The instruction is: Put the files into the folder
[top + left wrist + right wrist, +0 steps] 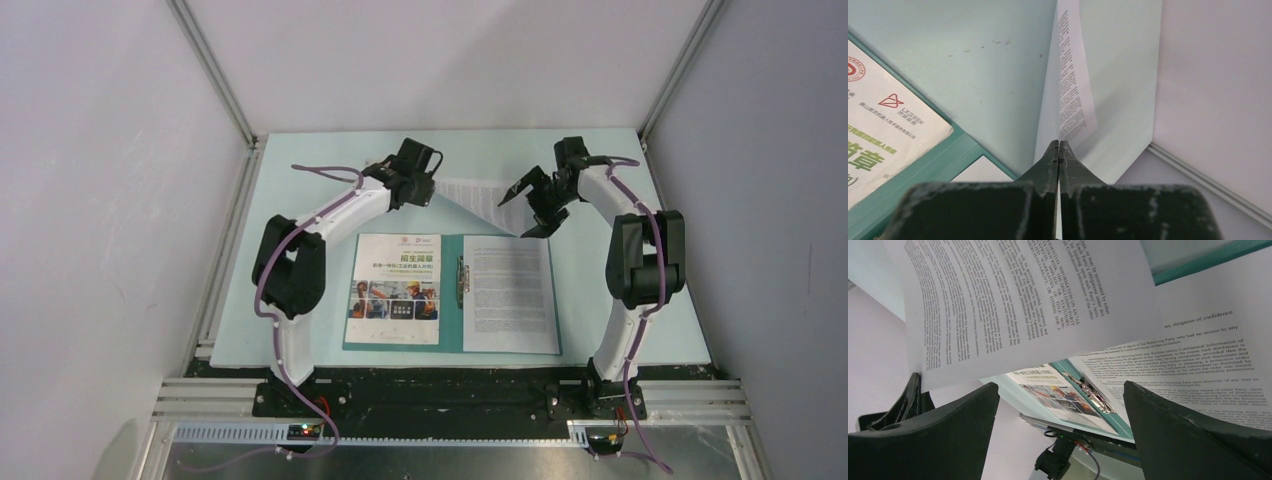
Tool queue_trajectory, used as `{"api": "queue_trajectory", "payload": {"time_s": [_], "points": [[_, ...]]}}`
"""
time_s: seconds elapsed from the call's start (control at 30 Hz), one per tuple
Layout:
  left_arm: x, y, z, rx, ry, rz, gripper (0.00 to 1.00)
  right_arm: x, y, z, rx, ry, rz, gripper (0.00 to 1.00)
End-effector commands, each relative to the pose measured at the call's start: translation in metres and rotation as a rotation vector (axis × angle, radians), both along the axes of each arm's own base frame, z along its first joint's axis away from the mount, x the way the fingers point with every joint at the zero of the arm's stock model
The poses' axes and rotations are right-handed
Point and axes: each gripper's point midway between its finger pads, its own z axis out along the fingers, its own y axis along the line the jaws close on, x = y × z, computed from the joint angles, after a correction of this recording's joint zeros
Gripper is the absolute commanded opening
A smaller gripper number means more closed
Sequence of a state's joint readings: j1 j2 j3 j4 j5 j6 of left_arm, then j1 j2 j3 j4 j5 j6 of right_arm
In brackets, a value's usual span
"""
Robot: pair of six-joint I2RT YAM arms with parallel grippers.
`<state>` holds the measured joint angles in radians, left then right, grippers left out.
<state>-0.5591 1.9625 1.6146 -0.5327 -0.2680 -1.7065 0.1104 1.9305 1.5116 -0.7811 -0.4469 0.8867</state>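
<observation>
My left hand (1058,150) is pinched flat on the edge of a loose text sheet (475,192). It holds the sheet tilted in the air over the far part of the worktop (500,150), just behind the folder (451,325). The folder lies open, with the brochure page (395,290) on its left leaf and another text sheet (510,290) on its right leaf. The clip (462,280) sits on the spine between them. My right hand (527,210) is spread wide beside the loose sheet's free end and grips nothing; its wrist view shows the paper curving across above the fingers. I judge this to be the carrying step for the last page. Next I'd draw the sheet toward me and lower it squarely onto the right leaf, perhaps steadying the floppy end with the right hand, since it could fold or slide off.
</observation>
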Motion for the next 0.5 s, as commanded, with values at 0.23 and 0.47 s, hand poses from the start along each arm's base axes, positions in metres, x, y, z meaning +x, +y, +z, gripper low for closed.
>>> {"api": "queue_trajectory", "payload": {"time_s": [0.23, 0.47], "points": [[-0.001, -0.008, 0.043, -0.067, -0.059, 0.068, 0.0, -0.018, 0.009, -0.011, 0.009, 0.094, -0.085, 0.99], [-0.007, -0.022, 0.054, -0.118, -0.057, 0.064, 0.0, 0.011, 0.019, -0.013, -0.046, 0.019, -0.066, 1.0]]}}
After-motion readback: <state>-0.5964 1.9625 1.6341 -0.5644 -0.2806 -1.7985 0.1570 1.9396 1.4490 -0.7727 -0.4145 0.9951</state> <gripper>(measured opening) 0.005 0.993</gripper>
